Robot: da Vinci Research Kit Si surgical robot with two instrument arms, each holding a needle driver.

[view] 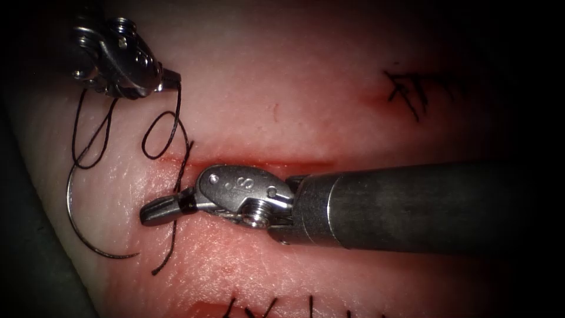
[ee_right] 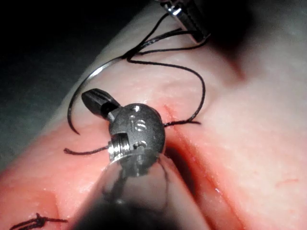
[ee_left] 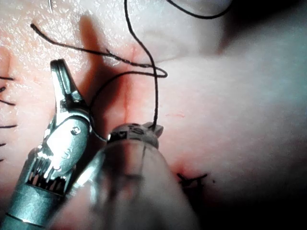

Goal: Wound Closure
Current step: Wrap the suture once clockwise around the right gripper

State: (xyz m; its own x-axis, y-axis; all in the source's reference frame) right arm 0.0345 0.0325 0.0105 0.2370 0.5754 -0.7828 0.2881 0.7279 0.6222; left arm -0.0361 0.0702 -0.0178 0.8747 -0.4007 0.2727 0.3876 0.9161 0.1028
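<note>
In the endoscope view the left end effector (view: pixel 170 75) is pressed together on the thread (view: pixel 176 118), which falls in loops over the tissue (view: pixel 282 88) to the left end of the cut (view: pixel 265 165). The right end effector (view: pixel 158 211) is also closed. The thread crosses its base, but I cannot tell if it is pinched. The needle (view: pixel 69 200) lies free on the tissue, left of the cut and held by neither tool. I judge this to be thread handling, not needle driving, so any next move calls for a firm hold without catching the loops. The left wrist view shows the thread ending in the left end effector (ee_left: pixel 154 127), which confirms that grip. The right wrist view shows the short thread end coming out beside the wrist of the right end effector (ee_right: pixel 96 99), rather than from its tips.
</note>
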